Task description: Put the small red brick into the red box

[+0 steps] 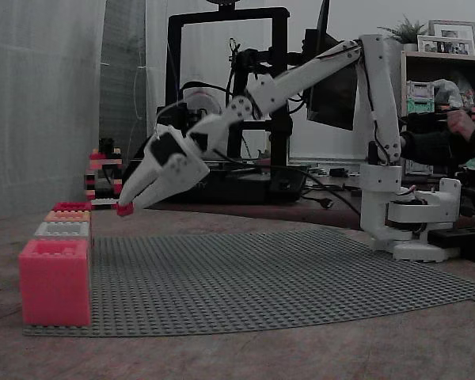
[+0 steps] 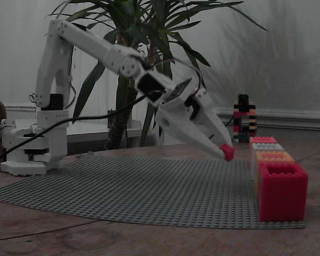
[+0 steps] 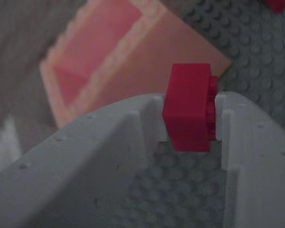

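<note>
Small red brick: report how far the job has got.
Done: the pincer has picked up the small red brick. In hand: it hangs above the grey baseplate, beside the row of boxes. Left: carrying it over the red box and releasing it inside.

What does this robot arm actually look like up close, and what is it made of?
The arm is white moulded plastic in jointed segments, with black motor blocks at the joints and thin black cables running along it. Its gripper has two long, tapering white fingers, and it stands on a white base.
</note>
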Robot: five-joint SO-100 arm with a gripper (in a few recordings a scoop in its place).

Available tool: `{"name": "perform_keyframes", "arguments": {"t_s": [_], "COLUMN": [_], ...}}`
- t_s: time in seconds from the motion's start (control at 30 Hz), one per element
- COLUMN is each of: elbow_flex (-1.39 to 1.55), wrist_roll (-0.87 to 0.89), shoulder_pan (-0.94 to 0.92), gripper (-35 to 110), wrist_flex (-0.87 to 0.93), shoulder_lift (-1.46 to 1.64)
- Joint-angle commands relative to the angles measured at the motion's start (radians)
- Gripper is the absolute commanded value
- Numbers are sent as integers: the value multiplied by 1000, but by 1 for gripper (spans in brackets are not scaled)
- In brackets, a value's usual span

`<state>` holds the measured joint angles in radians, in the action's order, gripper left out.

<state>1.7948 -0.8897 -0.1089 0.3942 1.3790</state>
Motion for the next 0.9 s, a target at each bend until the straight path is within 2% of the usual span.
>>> {"name": "perform_keyframes", "arguments": {"t_s": [0.0, 0.2, 0.33, 0.57, 0.87], "elbow_flex": [-221, -472, -660, -890, -1103], "wrist_roll": [192, 532, 699, 804, 845], "shoulder_pan": [-44, -87, -110, -141, -175], "gripper": [0, 0, 0, 0, 0], "wrist_flex": [164, 310, 433, 469, 453], "shoulder_lift": [60, -58, -155, -304, -492]}}
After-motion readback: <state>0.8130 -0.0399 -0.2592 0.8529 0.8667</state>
